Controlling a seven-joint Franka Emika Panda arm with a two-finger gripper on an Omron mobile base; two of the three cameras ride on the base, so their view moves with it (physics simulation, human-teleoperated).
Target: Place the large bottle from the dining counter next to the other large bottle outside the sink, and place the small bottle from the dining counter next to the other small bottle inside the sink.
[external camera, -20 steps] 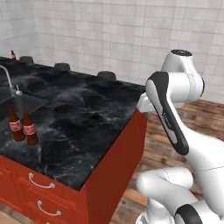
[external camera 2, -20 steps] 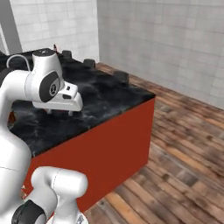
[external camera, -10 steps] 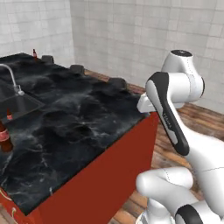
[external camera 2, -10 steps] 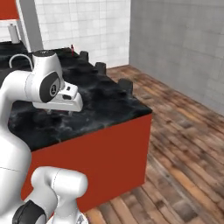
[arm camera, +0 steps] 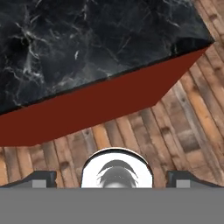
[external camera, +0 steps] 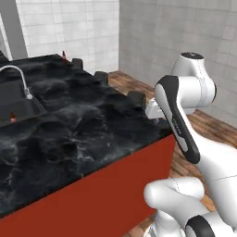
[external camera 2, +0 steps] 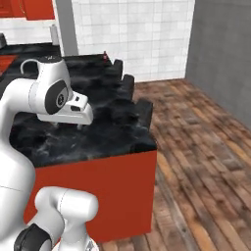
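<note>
The base has driven on, so the black sink now lies at the far left. The long black marble counter stretches ahead; a tiny red thing at its far end is perhaps a bottle. The hand hangs wide open and empty: I judge fetching not yet begun.

A long black marble-look dining counter runs away from the robot base, with a plain red panel beneath its near end. A black rectangular sink is set into the counter's far left part, a curved silver tap over it. Black round-seated stools line the counter's right edge. A wooden plank floor lies to the right.
</note>
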